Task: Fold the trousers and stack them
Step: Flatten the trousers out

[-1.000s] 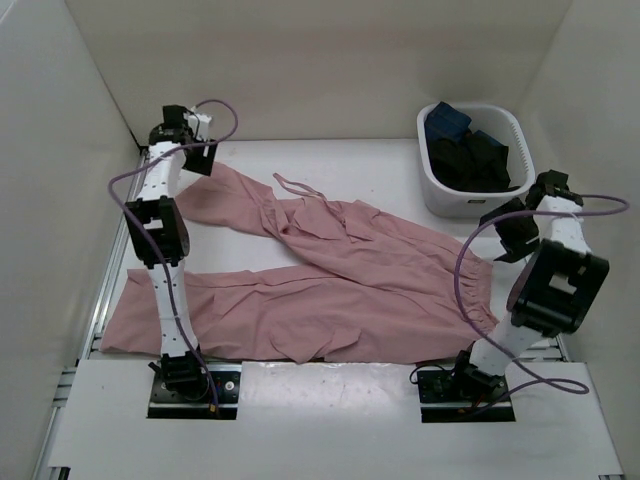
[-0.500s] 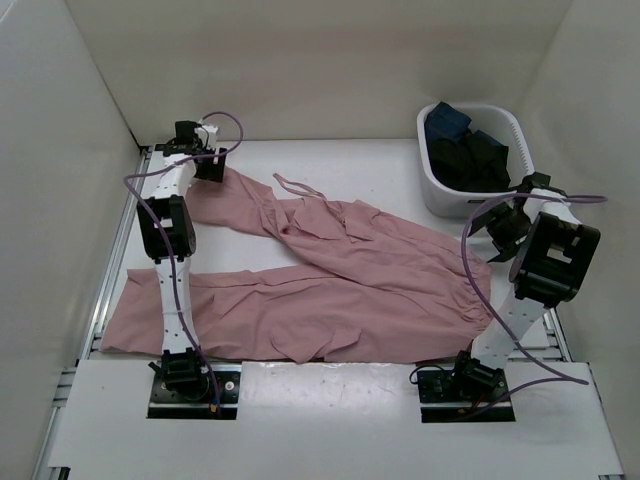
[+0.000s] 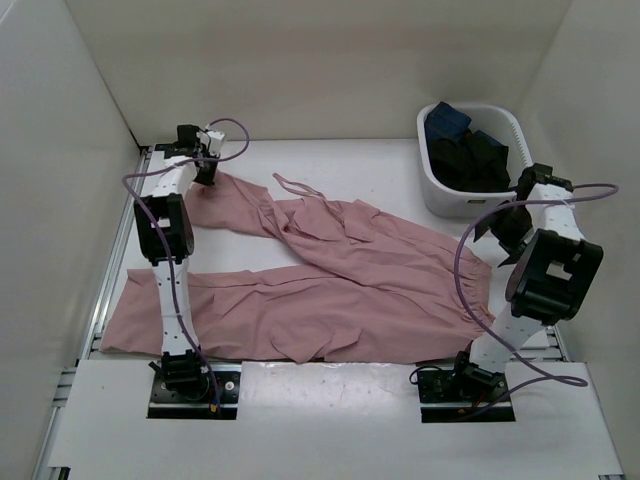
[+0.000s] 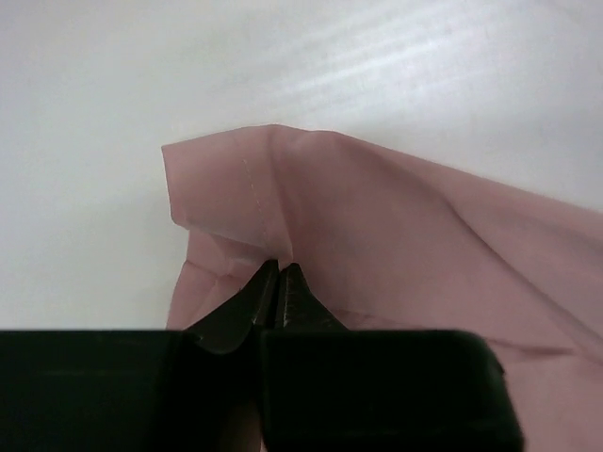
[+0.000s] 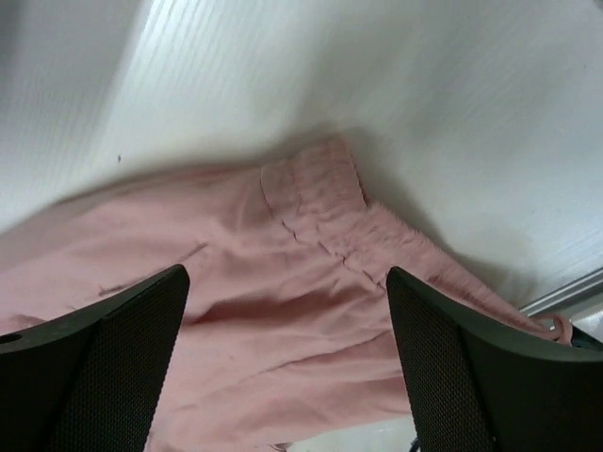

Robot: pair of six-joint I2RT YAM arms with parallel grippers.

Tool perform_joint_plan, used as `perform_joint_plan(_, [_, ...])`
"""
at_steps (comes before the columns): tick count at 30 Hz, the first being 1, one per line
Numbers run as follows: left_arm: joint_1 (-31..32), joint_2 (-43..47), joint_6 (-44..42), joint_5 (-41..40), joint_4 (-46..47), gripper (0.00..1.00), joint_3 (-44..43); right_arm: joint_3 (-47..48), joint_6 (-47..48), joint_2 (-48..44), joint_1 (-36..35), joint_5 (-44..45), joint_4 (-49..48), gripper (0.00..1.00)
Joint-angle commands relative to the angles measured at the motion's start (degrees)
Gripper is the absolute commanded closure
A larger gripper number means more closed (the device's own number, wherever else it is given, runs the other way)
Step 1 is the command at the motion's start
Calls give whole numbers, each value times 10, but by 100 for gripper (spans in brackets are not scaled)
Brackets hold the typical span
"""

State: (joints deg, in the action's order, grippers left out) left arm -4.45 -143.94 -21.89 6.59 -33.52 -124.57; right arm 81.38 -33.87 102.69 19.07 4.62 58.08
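**Trousers pinched at the far-left hem**

Your left tool (image 4: pixel 278 271) is clamped shut on a hem corner of the trousers (image 3: pixel 330 280), at the far-left end of the upper leg. The pink cloth lies spread across the surface (image 3: pixel 360 165), waistband to the right. Your right tool (image 5: pixel 285 292) hangs over that waistband, fingers wide apart, gripping nothing.

left gripper (image 4: pixel 278 271): nipped cloth hidden between its closed tips; body cut by bottom edge
trousers (image 4: pixel 405 217): run off right edge; one leg partly under left arm (image 3: pixel 165 250)
right gripper (image 5: pixel 285 278): fingers cut by bottom edge
dark clothes (image 3: pixel 478 158) in basket (image 3: pixel 435 190): separate pieces not distinguishable
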Motion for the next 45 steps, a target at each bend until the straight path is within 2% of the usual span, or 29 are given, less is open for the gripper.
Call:
perform_joint_plan(1, [0,133,-30,2,-32,86,34,-28,-7,-35,-18,22,26,10])
perform_joint_plan(3, [0,177,-44,2,-32,86,64,-40,-17,-21,-18,6,4,9])
perform_joint_plan(6, [0,268,-67,-17,-37,86,158,-51,-36,35,-18,-3,-42,9])
perform_joint_plan(10, [0,390,-97,-49,-59,86,337,-29,-43,106,-18,-23,-81,14])
perform_joint_plan(11, [0,412,-103,-54,-66,86,366,-22,-43,113,-18,-16,-81,23])
perform_joint_plan(13, [0,457,-111,-49,-90,86,417,-15,-43,124,-18,3,-81,33])
perform_joint_plan(14, [-7,502,-121,-40,-119,86,468,-15,-36,130,-18,3,-81,40])
perform_joint_plan(17, [-27,567,-156,-47,-142,86,562,-20,-36,124,-18,3,-81,51])
perform_joint_plan(18, [-34,601,-163,-57,-153,86,625,-27,-36,124,-18,3,-88,60])
perform_joint_plan(20, [-53,624,-184,-65,-171,79,669,-27,-31,118,-18,3,-88,68])
perform_joint_plan(21, [-60,639,-190,-65,-183,68,694,-27,-30,118,-18,3,-88,76])
perform_joint_plan(22, [-67,647,-196,-52,-209,60,702,-27,-25,113,-18,10,-88,79])
perform_joint_plan(24, [-90,661,-234,-10,-239,49,716,-27,-20,113,-18,15,-88,85])
perform_joint_plan(25, [-99,677,-255,4,-266,35,721,-27,-20,113,-18,15,-88,88])
perform_joint_plan(26, [-106,685,-277,13,-276,31,721,-27,-20,113,-18,15,-88,89])
perform_joint_plan(27, [-113,692,-308,19,-286,31,727,-27,-15,113,-18,15,-88,89])
perform_joint_plan(29, [-118,699,-317,28,-304,31,702,-27,-15,113,-18,21,-88,90])
perform_joint_plan(30, [-129,699,-324,58,-321,31,683,-27,-15,113,-18,21,-88,90])
perform_joint_plan(32, [-149,688,-312,101,-321,30,604,-27,-9,108,-18,27,-88,91])
perform_joint_plan(33, [-168,678,-279,138,-321,27,578,-27,-9,108,-18,27,-88,91])
perform_joint_plan(34, [-175,650,-257,148,-300,27,536,-32,-9,108,-18,32,-88,91])
perform_joint_plan(36, [-181,611,-194,141,-270,27,509,-32,-9,108,-18,32,-88,91])
perform_joint_plan(39, [-181,498,-135,79,-244,29,461,-32,-9,102,-18,32,-93,91])
perform_joint_plan(41, [-188,411,-118,72,-244,29,407,-39,-9,102,-18,32,-98,92])
perform_joint_plan(45, [-182,318,-112,71,-257,25,341,-39,-9,102,-18,32,-98,92])
